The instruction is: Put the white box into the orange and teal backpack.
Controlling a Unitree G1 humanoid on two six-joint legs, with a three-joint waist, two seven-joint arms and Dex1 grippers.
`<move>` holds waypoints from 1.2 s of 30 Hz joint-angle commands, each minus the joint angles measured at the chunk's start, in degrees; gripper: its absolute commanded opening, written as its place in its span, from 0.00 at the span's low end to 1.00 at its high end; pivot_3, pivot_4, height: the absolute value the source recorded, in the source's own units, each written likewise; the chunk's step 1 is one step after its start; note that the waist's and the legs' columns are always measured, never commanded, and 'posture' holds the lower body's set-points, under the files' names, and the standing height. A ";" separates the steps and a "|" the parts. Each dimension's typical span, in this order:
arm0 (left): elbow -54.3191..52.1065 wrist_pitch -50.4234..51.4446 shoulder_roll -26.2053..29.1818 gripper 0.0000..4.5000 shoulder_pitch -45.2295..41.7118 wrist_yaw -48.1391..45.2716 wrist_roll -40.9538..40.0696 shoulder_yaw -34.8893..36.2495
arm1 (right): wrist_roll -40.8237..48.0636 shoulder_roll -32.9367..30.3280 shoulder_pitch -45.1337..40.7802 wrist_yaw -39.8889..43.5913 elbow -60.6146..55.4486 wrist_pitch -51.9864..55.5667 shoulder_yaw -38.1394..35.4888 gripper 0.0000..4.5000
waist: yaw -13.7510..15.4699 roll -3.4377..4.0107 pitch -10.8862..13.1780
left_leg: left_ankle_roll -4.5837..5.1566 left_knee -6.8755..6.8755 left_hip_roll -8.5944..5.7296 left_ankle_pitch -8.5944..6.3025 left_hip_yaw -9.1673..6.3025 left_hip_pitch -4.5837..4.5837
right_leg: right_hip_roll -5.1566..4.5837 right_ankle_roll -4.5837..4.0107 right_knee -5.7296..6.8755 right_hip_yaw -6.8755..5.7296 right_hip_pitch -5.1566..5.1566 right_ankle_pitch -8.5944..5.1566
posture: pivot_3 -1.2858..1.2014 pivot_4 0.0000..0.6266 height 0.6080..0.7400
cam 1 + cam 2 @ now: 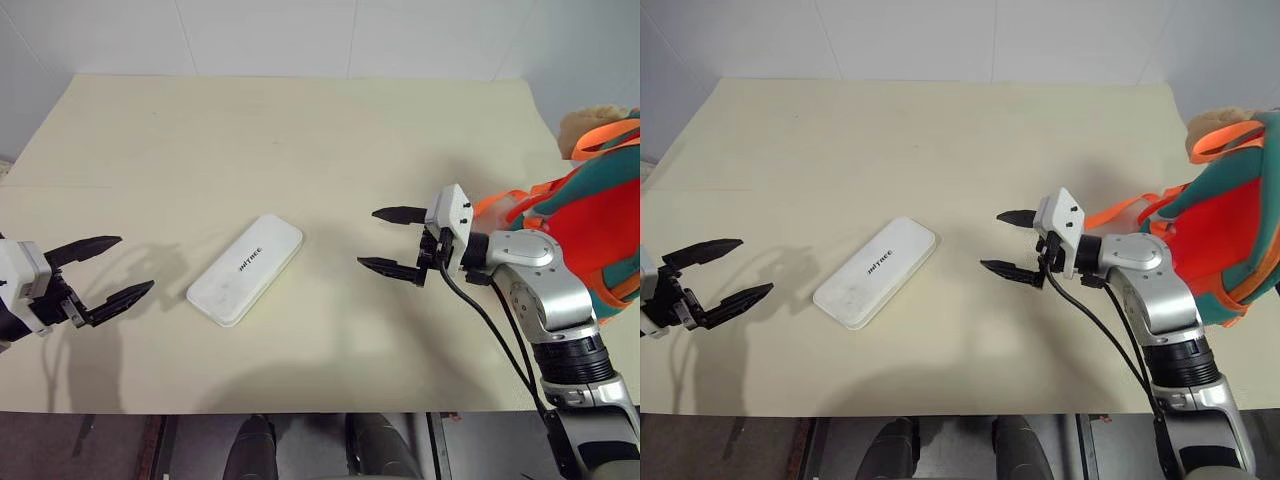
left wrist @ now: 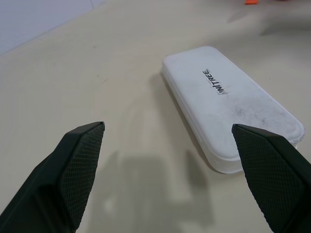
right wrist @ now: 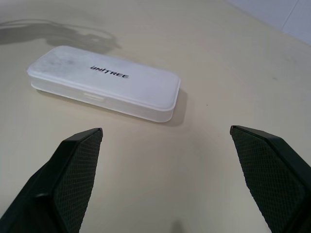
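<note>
Both empty, left pincer (image 1: 100,268) spread wide, right pincer (image 1: 386,239) too, white box (image 1: 245,269) between

A pale cream table (image 1: 330,130) stands against a white wall, its matte top lightly scuffed. A white box (image 1: 245,269) lies flat on it near the middle — long, rounded at the corners, set at a diagonal, with small dark "UNITREE" lettering facing up. At the table's right side rests an orange and teal backpack (image 1: 598,230), its orange straps (image 1: 1118,211) trailing onto the surface — well apart from the box.
</note>
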 commanded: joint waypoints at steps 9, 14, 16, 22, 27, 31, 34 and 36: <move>-2.66 3.15 0.87 1.00 -2.12 3.69 0.54 -1.22 | 0.01 3.54 -2.43 -3.46 -3.70 0.36 0.13 0.99 | -0.15 0.00 0.00 | 0.00 0.03 0.01 0.00 0.00 0.01 | 0.01 0.01 0.07 0.00 -0.01 0.01 | 0.52 0.24 1.00; -4.52 7.61 0.07 0.87 -0.27 6.68 -0.84 0.43 | -3.56 4.03 -3.24 -5.75 -0.55 -1.11 1.09 0.86 | -0.03 0.00 0.00 | 0.00 0.05 0.01 0.00 0.00 0.01 | 0.00 0.01 0.06 0.00 0.00 0.01 | 0.52 0.24 1.00; -5.46 9.15 -0.03 0.73 0.70 7.94 -0.77 0.97 | -3.86 4.43 -3.87 -5.89 -0.28 -0.78 1.46 0.70 | -0.03 0.00 0.00 | 0.00 0.04 0.01 0.00 0.00 0.01 | 0.01 0.01 0.06 0.00 -0.01 0.00 | 0.52 0.24 1.00; -9.33 13.27 -0.96 0.29 4.35 9.55 -2.13 2.32 | -7.08 7.22 -7.91 -7.32 5.06 -3.14 2.99 0.23 | -0.26 0.01 0.00 | 0.00 0.06 0.01 0.00 0.01 0.01 | 0.00 0.01 0.10 0.01 -0.01 0.01 | 0.52 0.24 1.00; -12.53 16.01 -2.29 0.00 6.39 10.51 -3.23 1.87 | -11.81 10.49 -12.04 -9.06 12.25 -4.60 6.24 0.00 | -0.20 -0.01 0.00 | -0.01 0.06 0.01 0.01 0.01 0.02 | 0.00 0.00 0.10 0.01 -0.03 0.00 | 0.52 0.24 1.00; -18.20 21.11 -4.76 0.00 10.41 14.58 -4.07 2.00 | -16.80 14.85 -18.03 -11.59 22.97 -8.68 9.19 0.00 | -1.00 0.00 0.00 | -0.01 0.07 0.01 0.01 0.04 0.02 | -0.01 0.01 0.13 0.03 -0.03 0.02 | 0.52 0.24 1.00; -22.35 26.06 -6.83 0.00 12.69 17.82 -6.45 1.80 | -19.54 17.62 -21.50 -13.25 30.05 -12.44 10.31 0.00 | -1.31 0.00 0.00 | -0.02 0.06 0.02 0.01 0.01 0.01 | 0.00 -0.02 0.24 0.01 -0.10 0.00 | 0.52 0.24 1.00; -24.39 28.48 -8.02 0.00 14.12 19.67 -6.95 0.95 | -21.38 19.44 -23.63 -14.78 34.91 -14.74 10.86 0.00 | -1.47 -0.02 -0.01 | -0.03 0.08 0.00 0.01 0.02 0.00 | -0.04 -0.02 0.24 0.02 -0.09 0.00 | 0.52 0.24 1.00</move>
